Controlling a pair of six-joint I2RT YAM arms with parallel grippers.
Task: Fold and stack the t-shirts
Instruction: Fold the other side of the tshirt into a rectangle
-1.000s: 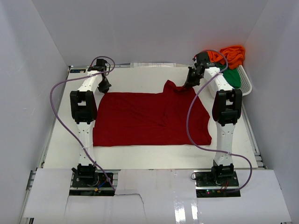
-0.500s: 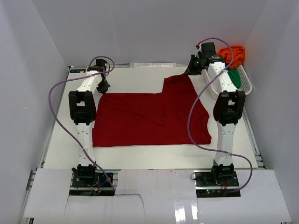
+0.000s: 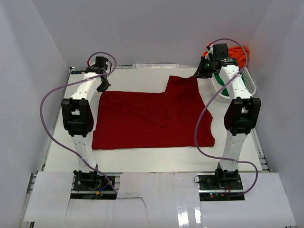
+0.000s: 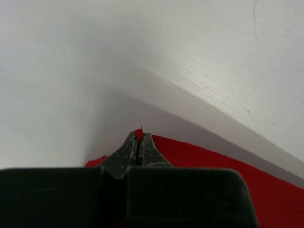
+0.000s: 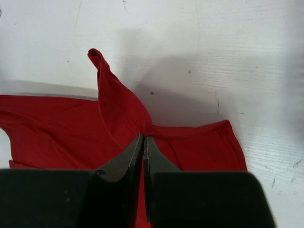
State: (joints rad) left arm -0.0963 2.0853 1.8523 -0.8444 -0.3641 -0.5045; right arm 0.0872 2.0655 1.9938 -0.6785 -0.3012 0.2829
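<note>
Shirt (image 3: pixel 152 118) long axis left-right, sleeve (image 3: pixel 183 84) rearward

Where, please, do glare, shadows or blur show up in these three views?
Top external view: even light, with glare streaks on the glossy white sheet at the near edge. Left wrist view: the left gripper is dark and soft, and a shadow crosses the table. Right wrist view: the dark red t-shirt is sharp, a grey shadow lying beyond it.
</note>
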